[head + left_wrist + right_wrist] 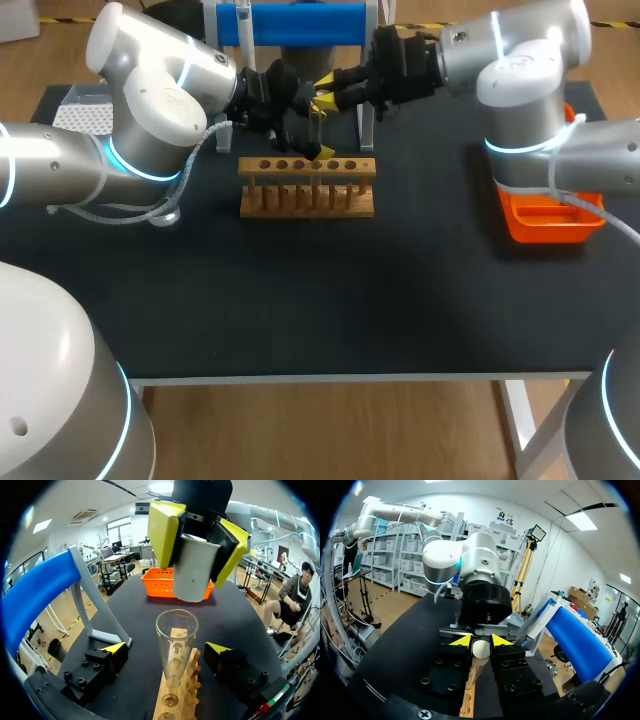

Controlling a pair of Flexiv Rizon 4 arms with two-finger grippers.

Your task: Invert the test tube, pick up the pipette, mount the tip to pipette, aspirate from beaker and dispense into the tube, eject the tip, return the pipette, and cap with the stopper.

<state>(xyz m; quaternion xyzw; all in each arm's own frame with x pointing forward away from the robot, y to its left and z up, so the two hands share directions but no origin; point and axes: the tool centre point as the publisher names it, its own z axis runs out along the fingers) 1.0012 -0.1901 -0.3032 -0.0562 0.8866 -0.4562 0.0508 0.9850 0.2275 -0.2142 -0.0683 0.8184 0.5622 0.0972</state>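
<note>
Above test tube (176, 650), right jaws clamping stopper (194, 572)

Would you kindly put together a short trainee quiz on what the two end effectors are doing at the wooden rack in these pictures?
1. True or false: the right end effector is shut on the white stopper.
2. Multiple choice: the test tube is A) lying on its side, B) upright in the wooden rack, C) held up in the air.
3. Fill in: the left end effector flanks the tube without touching it, so it is ____.

Key: 1 true; 2 B; 3 open.
</note>
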